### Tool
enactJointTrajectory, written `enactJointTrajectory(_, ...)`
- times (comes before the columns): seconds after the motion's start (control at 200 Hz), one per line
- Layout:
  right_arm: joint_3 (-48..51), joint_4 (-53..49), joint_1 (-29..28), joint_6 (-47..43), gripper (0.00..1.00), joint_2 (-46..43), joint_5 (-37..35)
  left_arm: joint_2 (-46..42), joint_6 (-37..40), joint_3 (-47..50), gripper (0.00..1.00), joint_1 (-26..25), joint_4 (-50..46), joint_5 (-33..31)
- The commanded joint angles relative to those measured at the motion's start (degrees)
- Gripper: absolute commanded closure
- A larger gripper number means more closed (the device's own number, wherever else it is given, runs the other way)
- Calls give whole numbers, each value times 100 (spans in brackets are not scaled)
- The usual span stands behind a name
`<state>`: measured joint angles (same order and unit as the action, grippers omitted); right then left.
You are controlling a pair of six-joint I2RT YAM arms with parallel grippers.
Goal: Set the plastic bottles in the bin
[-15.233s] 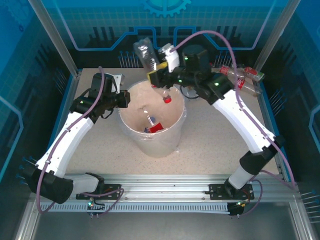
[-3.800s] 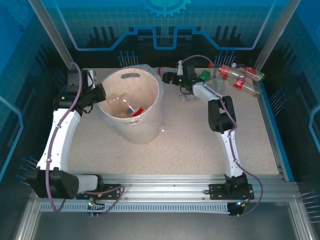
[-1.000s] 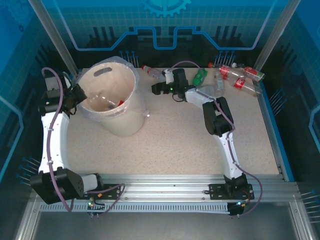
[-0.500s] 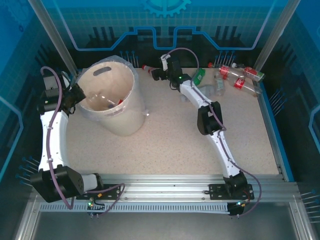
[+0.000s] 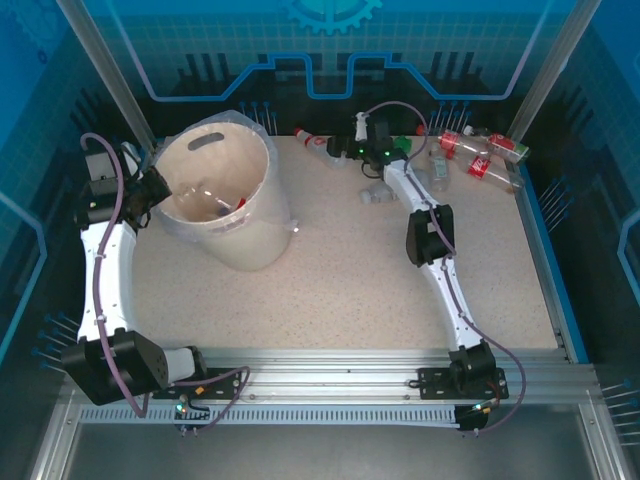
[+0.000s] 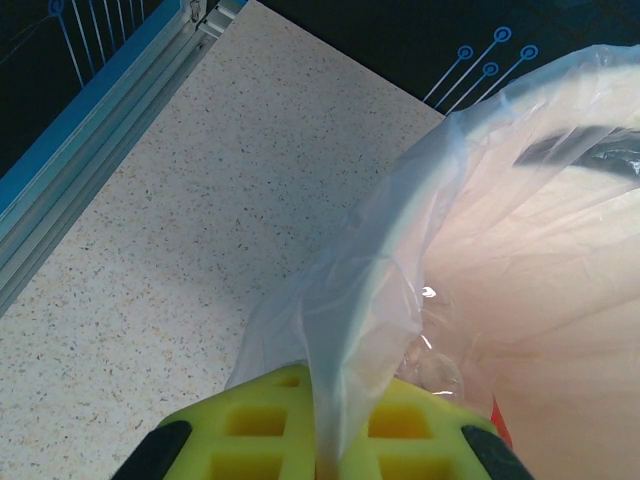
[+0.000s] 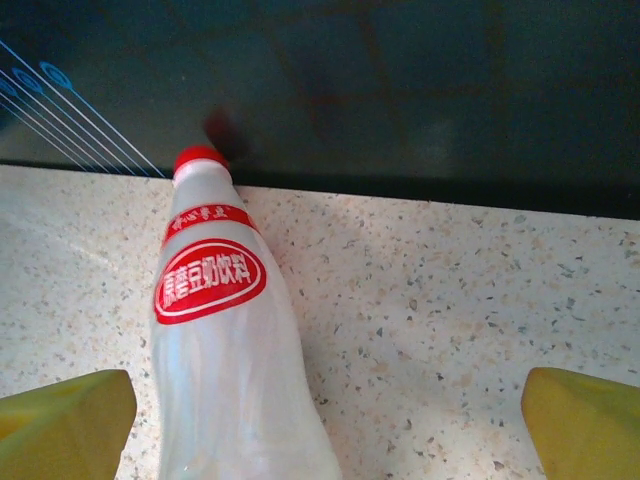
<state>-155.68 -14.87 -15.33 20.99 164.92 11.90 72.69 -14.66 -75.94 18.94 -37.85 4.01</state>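
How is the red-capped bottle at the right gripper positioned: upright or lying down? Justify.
Lying down. The bottle rests lengthwise on the speckled table, its red cap pointing toward the far edge.

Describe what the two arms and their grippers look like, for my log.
The left arm and right arm both have white link shells with black joints, and a purple cable runs along each. Small green lights glow near the right wrist. The left fingers are bright yellow with square moulded recesses; the right fingers are plain yellow.
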Motion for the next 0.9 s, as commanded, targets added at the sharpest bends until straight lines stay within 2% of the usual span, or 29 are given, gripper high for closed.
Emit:
enactJointTrajectory(0.0, -15, 114, -172, 271, 0, 62, 345, -88, -211, 64, 100, 33, 335, 364)
enactJointTrajectory(0.375, -45, -744, -242, 343, 1, 109, 337, -91, -275, 103, 100, 31, 401, 557)
enactJointTrajectory(0.53, 75, -659, -251, 420, 6, 80, 437, -141, -248, 151, 100, 31, 418, 557)
enactJointTrajectory(0.76, 88, -573, -242, 531, 20, 119, 546, -162, -222, 166, 100, 31, 421, 564)
enactJointTrajectory(0.896, 225, -681, -249, 498, 23, 32, 571, -175, -204, 159, 100, 29, 419, 548)
